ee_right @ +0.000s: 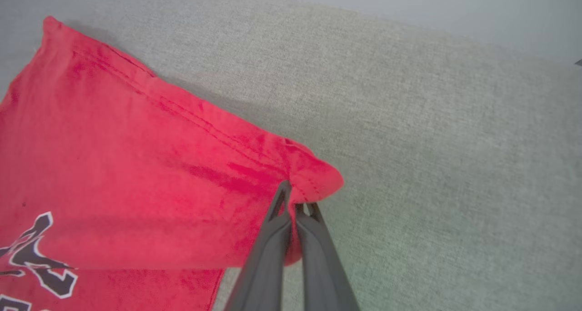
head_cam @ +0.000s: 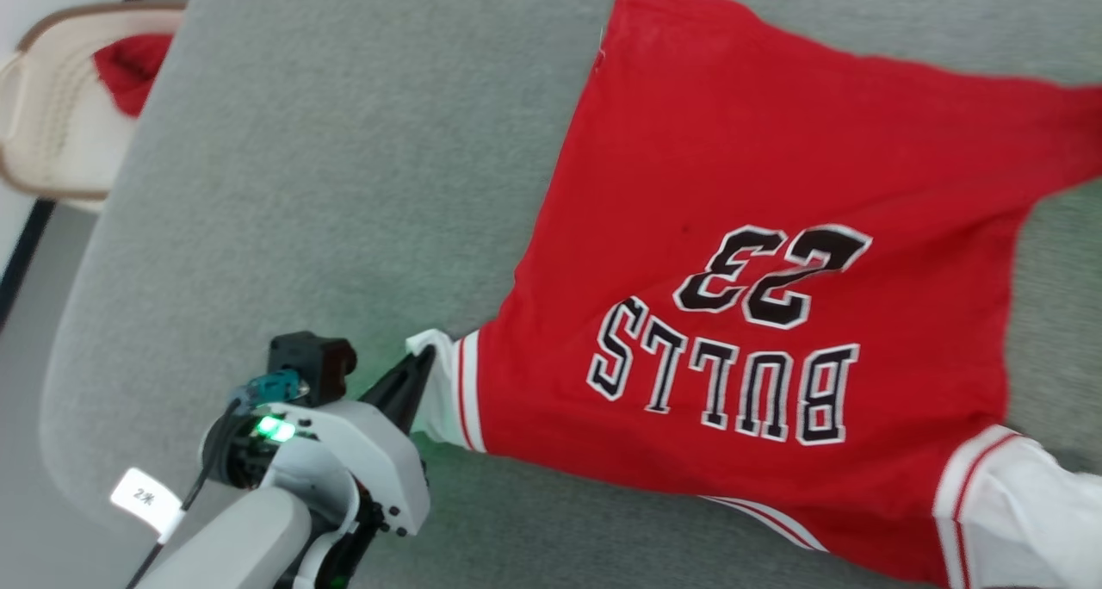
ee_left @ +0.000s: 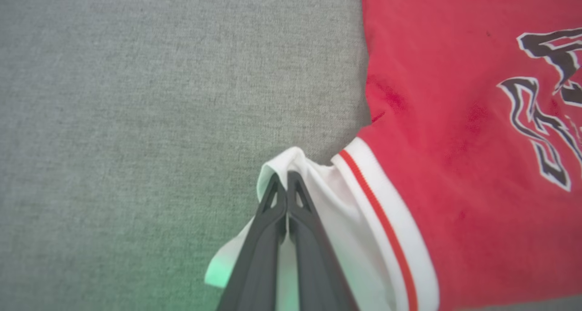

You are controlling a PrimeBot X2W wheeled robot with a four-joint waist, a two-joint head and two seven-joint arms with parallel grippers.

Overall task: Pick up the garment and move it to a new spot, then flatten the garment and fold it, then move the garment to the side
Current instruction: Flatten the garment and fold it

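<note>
The garment, a red jersey with black "BULLS 23" lettering, lies spread across the grey padded surface. My left gripper is shut on the garment's white sleeve at its near left corner. The left wrist view shows its dark fingers pinching the white sleeve cloth. In the right wrist view my right gripper is shut on a red hem corner of the garment, which is lifted into a small peak.
A cream chair with a plain red cloth scrap on it stands beyond the grey surface's left edge. Bare grey surface stretches to the right of the held hem corner. A second white sleeve lies at the lower right.
</note>
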